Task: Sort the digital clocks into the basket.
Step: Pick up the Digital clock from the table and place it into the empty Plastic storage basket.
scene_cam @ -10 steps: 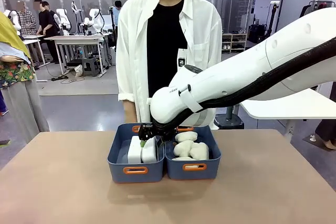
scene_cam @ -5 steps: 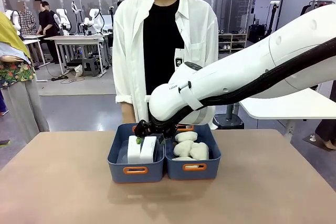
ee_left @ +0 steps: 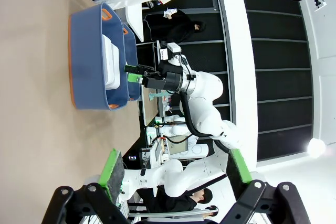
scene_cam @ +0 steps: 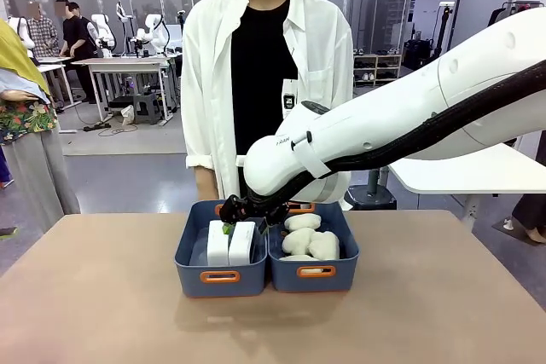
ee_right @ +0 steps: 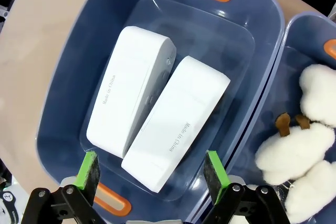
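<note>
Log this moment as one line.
right tool: open above basket | digital clocks: both inside | left tool: open, idle

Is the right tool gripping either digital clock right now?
No: in the right wrist view the right tool hangs open above the two digital clocks, which lie side by side in the basket.

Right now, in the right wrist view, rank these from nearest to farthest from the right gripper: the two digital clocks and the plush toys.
1. The clock lying on the toys' side, directly between the open right gripper fingers.
2. The other clock, beside it, toward the bin's outer wall.
3. The plush toys, off to one side in the neighbouring bin.
</note>
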You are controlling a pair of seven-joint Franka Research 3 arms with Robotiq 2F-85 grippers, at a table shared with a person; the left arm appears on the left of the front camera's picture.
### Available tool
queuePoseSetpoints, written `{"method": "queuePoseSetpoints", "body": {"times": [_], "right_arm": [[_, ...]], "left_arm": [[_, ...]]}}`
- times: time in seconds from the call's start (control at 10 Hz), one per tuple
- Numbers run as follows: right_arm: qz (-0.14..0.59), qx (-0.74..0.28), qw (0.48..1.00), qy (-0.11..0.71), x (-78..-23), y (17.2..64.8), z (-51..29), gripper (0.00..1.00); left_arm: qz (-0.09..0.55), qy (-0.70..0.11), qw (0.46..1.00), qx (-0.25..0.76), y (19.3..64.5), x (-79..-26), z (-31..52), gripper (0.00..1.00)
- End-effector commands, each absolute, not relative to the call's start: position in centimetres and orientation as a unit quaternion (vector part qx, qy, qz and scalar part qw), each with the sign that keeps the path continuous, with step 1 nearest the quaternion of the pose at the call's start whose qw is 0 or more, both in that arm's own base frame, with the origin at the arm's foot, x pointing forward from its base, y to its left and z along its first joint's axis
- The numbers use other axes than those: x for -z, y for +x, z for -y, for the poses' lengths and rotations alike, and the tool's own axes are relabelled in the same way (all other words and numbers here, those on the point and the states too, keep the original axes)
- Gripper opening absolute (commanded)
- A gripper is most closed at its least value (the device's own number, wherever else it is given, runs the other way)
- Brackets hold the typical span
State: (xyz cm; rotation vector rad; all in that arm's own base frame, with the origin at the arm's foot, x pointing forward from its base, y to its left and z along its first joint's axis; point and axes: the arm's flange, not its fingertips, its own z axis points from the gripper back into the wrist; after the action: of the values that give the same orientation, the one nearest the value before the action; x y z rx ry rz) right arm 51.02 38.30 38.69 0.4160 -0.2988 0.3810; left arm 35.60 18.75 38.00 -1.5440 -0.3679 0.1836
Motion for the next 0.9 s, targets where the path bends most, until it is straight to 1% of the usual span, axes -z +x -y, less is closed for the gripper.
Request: {"method": "queuePoseSetpoints", "body": {"times": [0.0, 0.5, 0.6, 0.8], "right_arm": [[0.148, -0.174, 0.952, 0.204, -38.8, 51.0, -38.6, 1.0], [0.148, -0.174, 0.952, 0.204, -38.8, 51.0, -38.6, 1.0], [0.147, -0.187, 0.95, 0.205, -38.7, 51.0, -38.3, 1.0], [0.124, -0.184, 0.953, 0.207, -44.3, 47.9, -34.2, 1.0]], "left_arm": [[0.165, -0.692, 0.699, -0.076, 35.2, -38.1, -18.9, 1.0], [0.165, -0.692, 0.699, -0.076, 35.2, -38.1, -18.9, 1.0], [0.165, -0.692, 0.699, -0.076, 35.2, -38.1, -18.9, 1.0], [0.165, -0.692, 0.699, -0.076, 35.2, -38.1, -18.9, 1.0]]}}
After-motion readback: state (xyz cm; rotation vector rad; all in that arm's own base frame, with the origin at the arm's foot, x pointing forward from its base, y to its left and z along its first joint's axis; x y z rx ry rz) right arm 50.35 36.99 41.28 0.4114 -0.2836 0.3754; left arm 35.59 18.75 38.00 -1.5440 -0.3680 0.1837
